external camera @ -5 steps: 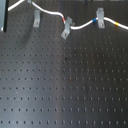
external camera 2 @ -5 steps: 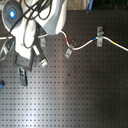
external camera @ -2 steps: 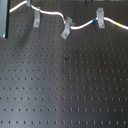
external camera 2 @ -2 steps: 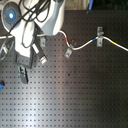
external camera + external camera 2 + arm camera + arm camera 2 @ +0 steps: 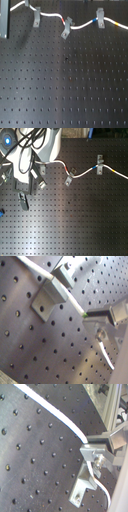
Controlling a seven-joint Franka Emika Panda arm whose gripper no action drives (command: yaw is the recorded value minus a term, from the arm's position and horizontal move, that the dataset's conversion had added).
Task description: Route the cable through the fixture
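Note:
The white cable (image 5: pixel 50 14) runs across the top of the board with red, blue and yellow bands. It passes the top of the fixture (image 5: pixel 36 18), a slim upright grey clip; I cannot tell whether the cable sits inside it. In the second exterior view the fixture (image 5: pixel 43 169) stands just right of the arm, and the cable (image 5: pixel 85 173) leads away to the second exterior view's right. In both wrist views the cable (image 5: pixel 55 419) runs straight into my gripper (image 5: pixel 95 456), which looks shut on it. The first wrist view shows the cable (image 5: pixel 65 296) crossing a grey clip.
A tilted grey clip (image 5: pixel 66 30) and a wider arch-shaped clip (image 5: pixel 100 19) also carry the cable further along. The white arm body (image 5: pixel 35 150) covers the upper left of the second exterior view. The black perforated board (image 5: pixel 65 85) spreads below the clips.
The arm has drifted slightly toward the second exterior view's top. The cable and clips look almost unchanged.

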